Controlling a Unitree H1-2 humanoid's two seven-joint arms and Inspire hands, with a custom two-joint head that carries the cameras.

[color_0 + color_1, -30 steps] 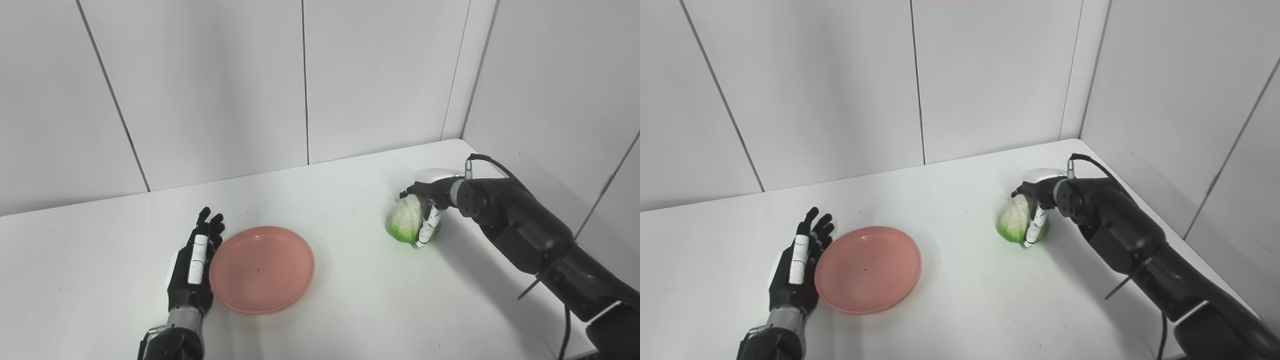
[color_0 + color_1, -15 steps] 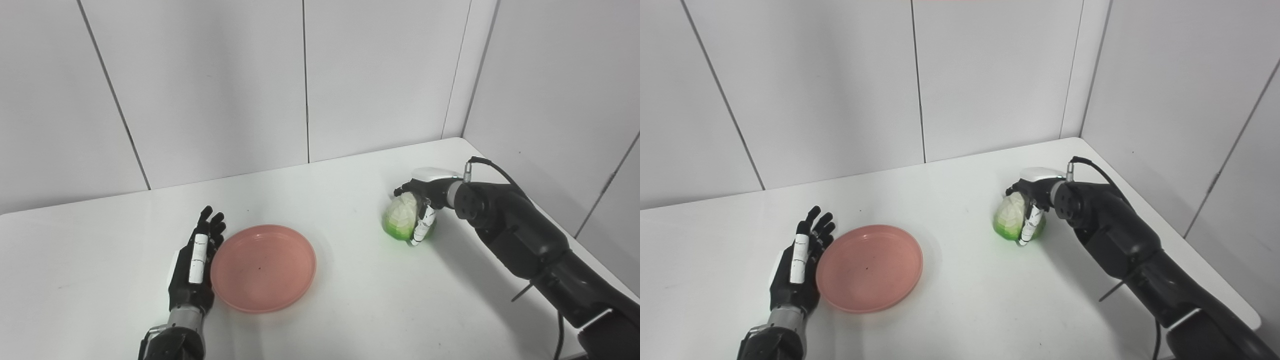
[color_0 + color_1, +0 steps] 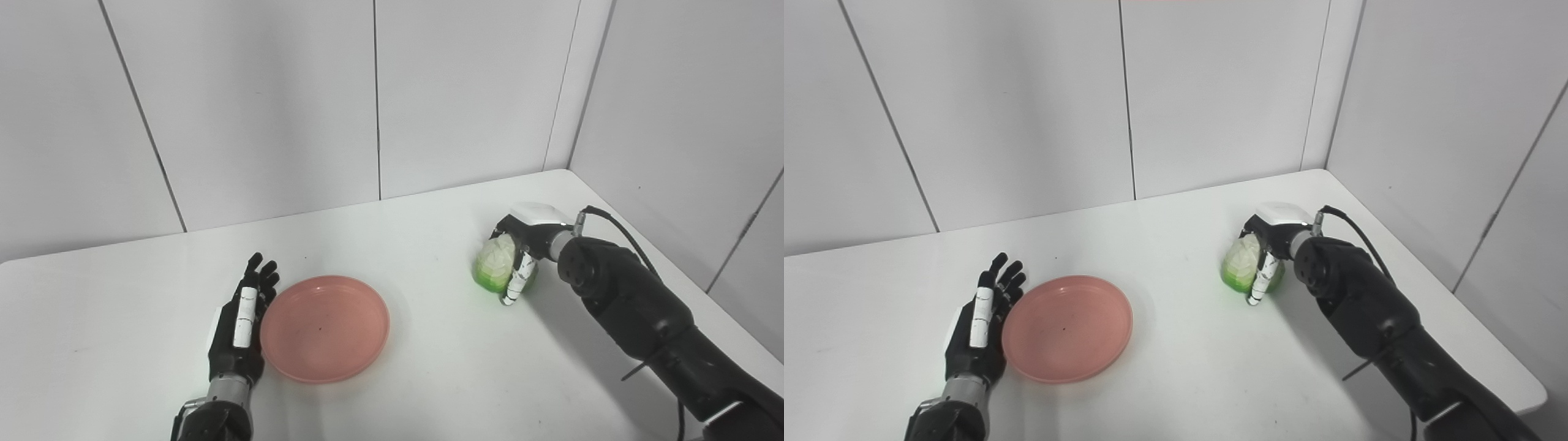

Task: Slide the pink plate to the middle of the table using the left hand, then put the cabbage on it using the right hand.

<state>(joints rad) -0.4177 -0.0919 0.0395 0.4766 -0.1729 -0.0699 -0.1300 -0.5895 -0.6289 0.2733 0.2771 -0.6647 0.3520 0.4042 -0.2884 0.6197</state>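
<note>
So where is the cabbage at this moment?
The cabbage sits on the right side of the white table, wrapped by the right hand, well apart from the pink plate.

1 pink plate (image 3: 324, 327), 1 cabbage (image 3: 495, 264) (2 items tot.)

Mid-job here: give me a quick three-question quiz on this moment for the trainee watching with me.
1. True or false: the cabbage already lies on the pink plate.
2. Which hand is wrapped around the cabbage? A) left hand B) right hand C) neither
3. Fill in: the left hand rests flat against the plate's ____ rim, fingers apart.

Key:
1. False; the plate is bare and the cabbage sits well to its right.
2. B
3. left
</note>
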